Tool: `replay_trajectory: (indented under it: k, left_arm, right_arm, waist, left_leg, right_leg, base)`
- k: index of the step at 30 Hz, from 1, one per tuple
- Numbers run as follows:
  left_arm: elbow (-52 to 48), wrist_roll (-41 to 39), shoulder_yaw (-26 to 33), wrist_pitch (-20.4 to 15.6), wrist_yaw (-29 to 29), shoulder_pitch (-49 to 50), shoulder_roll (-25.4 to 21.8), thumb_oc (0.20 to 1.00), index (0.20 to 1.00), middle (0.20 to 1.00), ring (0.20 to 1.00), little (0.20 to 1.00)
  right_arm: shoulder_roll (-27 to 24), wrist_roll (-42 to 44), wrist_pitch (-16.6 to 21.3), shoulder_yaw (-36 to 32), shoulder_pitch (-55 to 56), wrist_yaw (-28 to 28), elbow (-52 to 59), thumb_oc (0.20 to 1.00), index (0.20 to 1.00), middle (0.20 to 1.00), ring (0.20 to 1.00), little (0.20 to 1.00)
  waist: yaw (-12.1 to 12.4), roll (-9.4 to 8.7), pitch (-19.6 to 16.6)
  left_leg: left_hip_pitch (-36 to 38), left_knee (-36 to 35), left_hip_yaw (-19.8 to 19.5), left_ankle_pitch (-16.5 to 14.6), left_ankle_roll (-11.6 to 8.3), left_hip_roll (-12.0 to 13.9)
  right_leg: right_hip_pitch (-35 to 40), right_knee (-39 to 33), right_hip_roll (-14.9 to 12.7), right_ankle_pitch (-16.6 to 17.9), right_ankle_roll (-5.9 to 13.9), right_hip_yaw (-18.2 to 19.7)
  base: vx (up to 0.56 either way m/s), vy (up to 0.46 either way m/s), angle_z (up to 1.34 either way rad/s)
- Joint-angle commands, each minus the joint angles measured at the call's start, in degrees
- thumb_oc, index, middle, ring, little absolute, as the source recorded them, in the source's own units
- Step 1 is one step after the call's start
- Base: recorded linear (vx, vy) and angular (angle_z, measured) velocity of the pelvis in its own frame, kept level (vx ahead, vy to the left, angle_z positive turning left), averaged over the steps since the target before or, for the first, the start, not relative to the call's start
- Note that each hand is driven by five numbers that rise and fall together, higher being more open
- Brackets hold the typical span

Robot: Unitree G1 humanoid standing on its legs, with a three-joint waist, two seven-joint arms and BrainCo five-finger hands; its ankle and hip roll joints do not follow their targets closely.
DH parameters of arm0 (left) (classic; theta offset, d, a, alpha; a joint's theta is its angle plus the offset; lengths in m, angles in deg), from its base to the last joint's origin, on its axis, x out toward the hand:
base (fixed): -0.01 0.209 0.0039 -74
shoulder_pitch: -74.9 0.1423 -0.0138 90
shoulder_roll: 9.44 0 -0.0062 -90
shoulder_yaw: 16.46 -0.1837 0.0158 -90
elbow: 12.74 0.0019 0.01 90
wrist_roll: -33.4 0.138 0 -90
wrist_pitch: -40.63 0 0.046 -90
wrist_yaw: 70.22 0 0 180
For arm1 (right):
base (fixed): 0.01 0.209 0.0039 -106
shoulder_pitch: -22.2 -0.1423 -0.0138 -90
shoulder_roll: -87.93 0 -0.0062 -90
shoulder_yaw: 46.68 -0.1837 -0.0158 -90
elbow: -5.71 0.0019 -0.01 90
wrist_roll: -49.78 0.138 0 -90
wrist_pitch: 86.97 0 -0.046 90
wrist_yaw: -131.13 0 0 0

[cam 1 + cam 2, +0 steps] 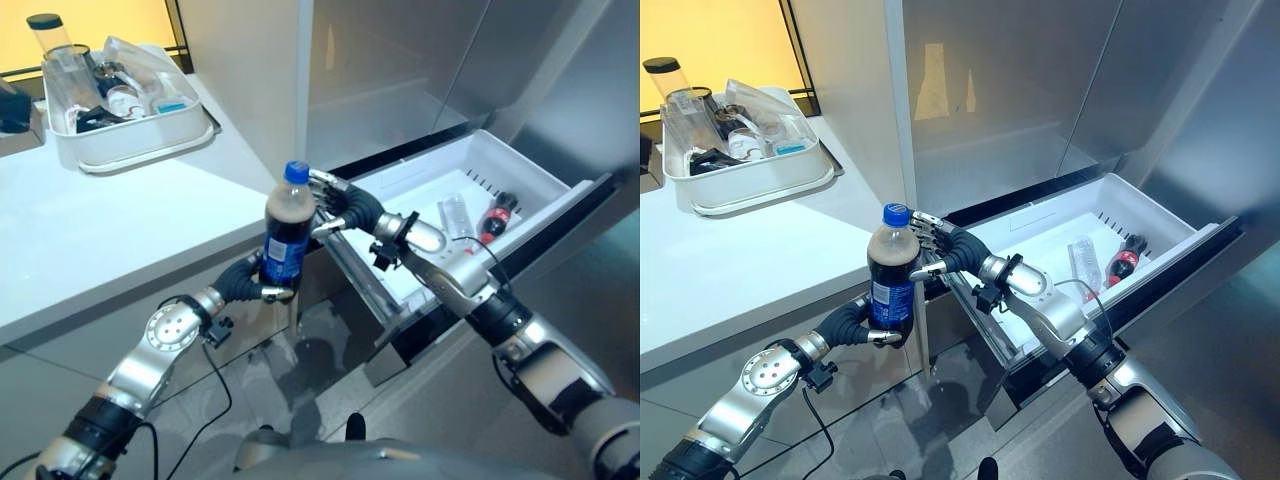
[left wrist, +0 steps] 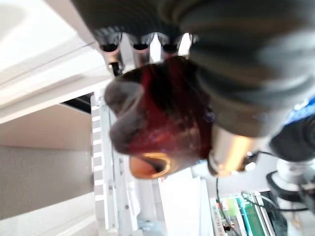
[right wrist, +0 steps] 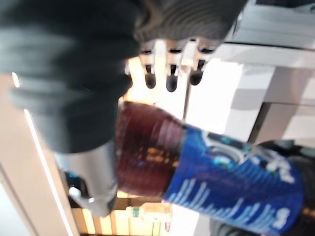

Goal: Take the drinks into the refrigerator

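A cola bottle (image 1: 286, 235) with a blue cap and blue label is shown upright in mid-air, just in front of the near edge of the white worktop (image 1: 90, 230) and to the left of the open refrigerator drawer (image 1: 520, 175). The bottle is gripped around its lower, labelled part by the left robot hand (image 1: 262, 285), whose fingers are curled round it; in the left wrist view the dark base of the bottle is seen close against this hand's fingers (image 2: 140, 46). The right robot hand (image 1: 335, 205) is held against the upper part of the bottle from the right, below the cap, with its fingers open beside the dark liquid section; in the right wrist view the thumb lies along one side of the bottle and the dark fingertips (image 3: 171, 81) on the other.

The drawer is pulled out from the silver refrigerator front (image 1: 400, 70) and has a white interior. Two items lie on its floor toward the right: a clear plastic bottle (image 1: 455, 215) and, just beside it on the right, a small dark bottle with a red label (image 1: 497, 214). The two are close together but whether they touch cannot be told.

At the far left of the worktop a white tray (image 1: 130, 140) is seen, loaded with clear containers, one with a dark lid (image 1: 46, 22).
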Motion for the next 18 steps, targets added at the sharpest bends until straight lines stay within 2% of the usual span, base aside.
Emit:
replay_trajectory:
  k: [1, 10, 18]
  left_arm:
    - [-4.2, -3.0, -0.7, -5.2, -0.7, -10.3, 1.5, 0.200, 0.200, 0.200, 0.200, 0.200]
    - [-4.0, -1.6, -1.0, -4.8, -0.9, -11.0, 1.3, 0.200, 0.200, 0.200, 0.200, 0.200]
    - [-3.6, -1.1, -0.9, -4.5, -1.7, -11.2, 1.6, 0.200, 0.200, 0.200, 0.200, 0.200]
  right_arm:
    - [-0.2, 3.1, 3.3, -2.6, -6.6, -0.1, -1.8, 1.000, 1.000, 1.000, 1.000, 1.000]
    - [-1.1, 10.1, -2.0, 2.3, -4.5, 5.2, 5.0, 1.000, 1.000, 1.000, 1.000, 1.000]
    - [1.4, 12.5, -3.2, 4.3, -4.5, 5.6, 6.3, 1.000, 1.000, 1.000, 1.000, 1.000]
  waist:
    - [1.1, 0.59, -1.1]
    - [0.6, 0.34, -0.6]
    - [0.9, 0.24, -0.4]
  left_leg:
    - [0.3, 0.1, -4.8, -4.1, 2.28, -1.9]
    - [0.0, 0.1, -4.9, -4.1, 2.29, -1.8]
    - [0.0, 0.1, -4.7, -4.0, 2.25, -1.7]
  right_leg:
    - [1.8, 4.9, -1.4, -5.4, 3.27, -1.7]
    - [1.2, 5.1, -1.3, -5.5, 3.21, -1.6]
    - [1.4, 4.9, -1.3, -5.5, 3.20, -1.6]
  base:
    - [0.00, 0.000, 0.00]
    - [0.00, 0.000, 0.00]
    - [0.00, 0.000, 0.00]
